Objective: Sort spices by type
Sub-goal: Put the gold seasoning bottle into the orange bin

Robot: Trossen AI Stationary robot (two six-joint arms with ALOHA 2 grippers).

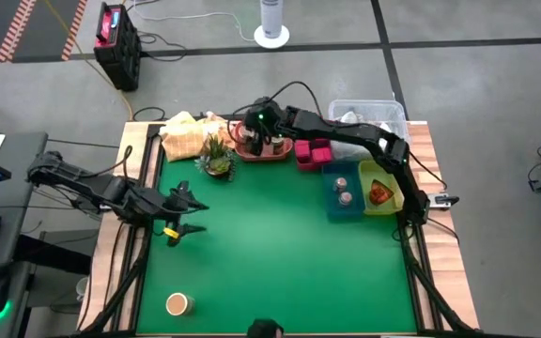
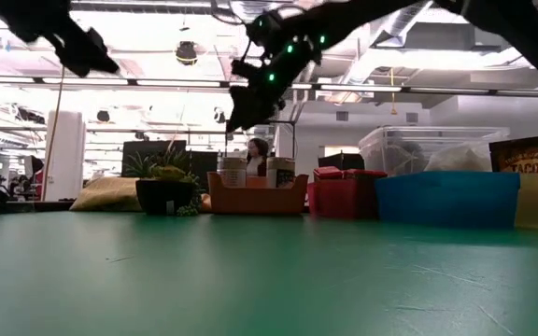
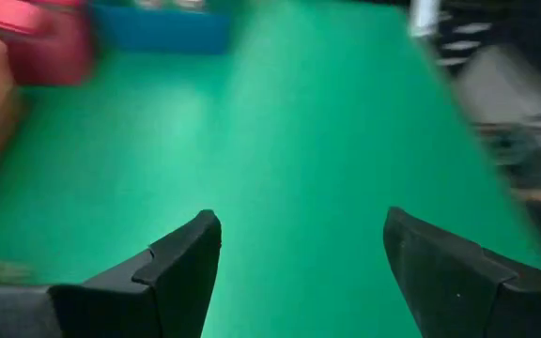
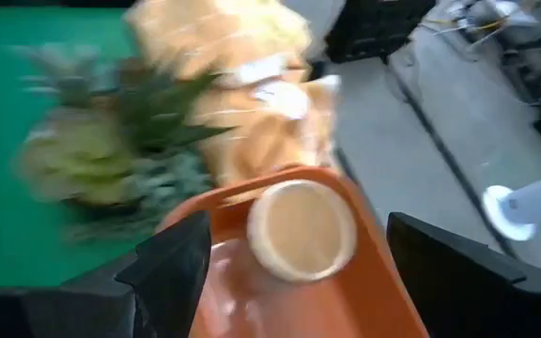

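Green table mat [image 1: 280, 244]: covers the work surface; trays line its far edge.
Clear plastic bin [image 1: 369, 113]: far right corner, behind the trays.
Right arm: reaches across the far edge; right gripper [image 1: 256, 127] hangs over the orange tray [image 1: 263, 150], fingers spread wide, nothing between them.
Left arm: over the mat's left side; left gripper [image 1: 188, 214] held above the mat, fingers apart, empty.
Blue tray [image 1: 344, 205]: two small grey-brown jars [image 1: 343, 191] inside.
Yellow tray [image 1: 383, 195]: red-orange piece [image 1: 378, 192] inside.
Magenta packets [image 1: 313, 152]: between orange and blue trays.
Potted plant [image 1: 218, 158]: just left of orange tray.
Tan cups: two [image 4: 301, 228] in orange tray below right gripper; another [image 1: 177, 303] alone at near left of mat.
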